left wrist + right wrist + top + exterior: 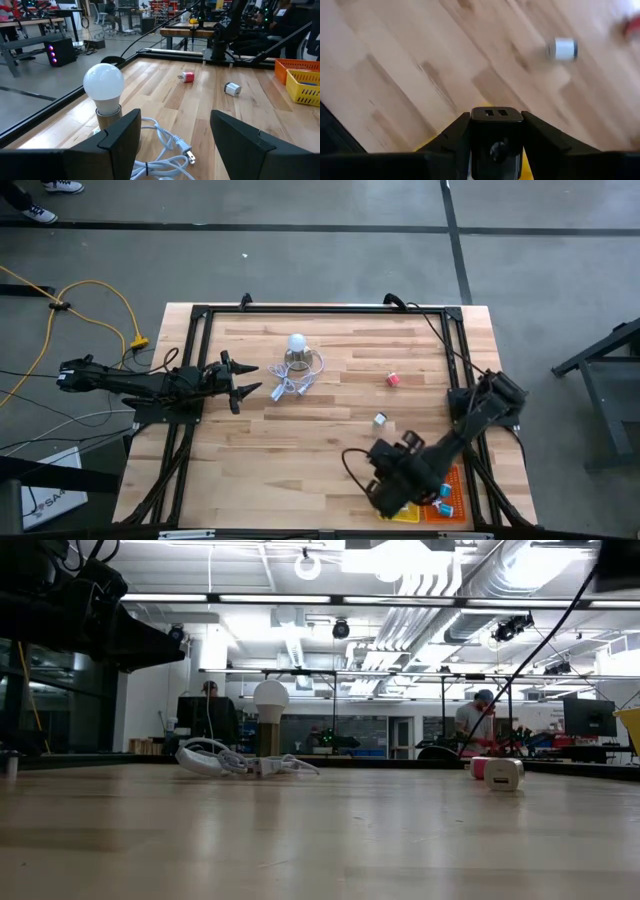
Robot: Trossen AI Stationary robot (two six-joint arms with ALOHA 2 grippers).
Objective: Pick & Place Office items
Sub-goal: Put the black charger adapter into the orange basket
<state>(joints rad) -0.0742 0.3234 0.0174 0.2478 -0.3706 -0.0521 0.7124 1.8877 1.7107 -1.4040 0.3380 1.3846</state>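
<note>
Overhead, the right gripper [392, 505] is raised over the table's near right corner, above the yellow tray [402, 511] and beside the orange tray [447, 492], which holds a few small blue and white pieces [443, 498]. A pink cube [393, 379] lies right of centre on the wooden table [330, 450], and a small white cube [380, 419] sits nearer the right arm, well apart from it. The left gripper [243, 380] waits at the left edge, fingers partly open and empty, pointing at a white bulb [296, 344] with a looped white cord [296, 384].

Level with the table, the bulb [270, 697] stands just left of centre with the cord [235, 762] in front, and the white cube [504, 774] sits just in front of the pink cube [479, 768] on the right.

From the left wrist, the bulb [103, 85] is close by the partly open fingers [120, 131]; the pink cube [187, 77] and white cube [232, 89] lie farther off, with the yellow tray [303, 85] and orange tray [290, 65] at the far side, their contents not clear.

From the right wrist, the fingers [452, 135] are clamped on a black block [496, 132] with two slots in its top face. Yellow shows beneath it. The white cube [562, 49] lies on bare wood beyond.
</note>
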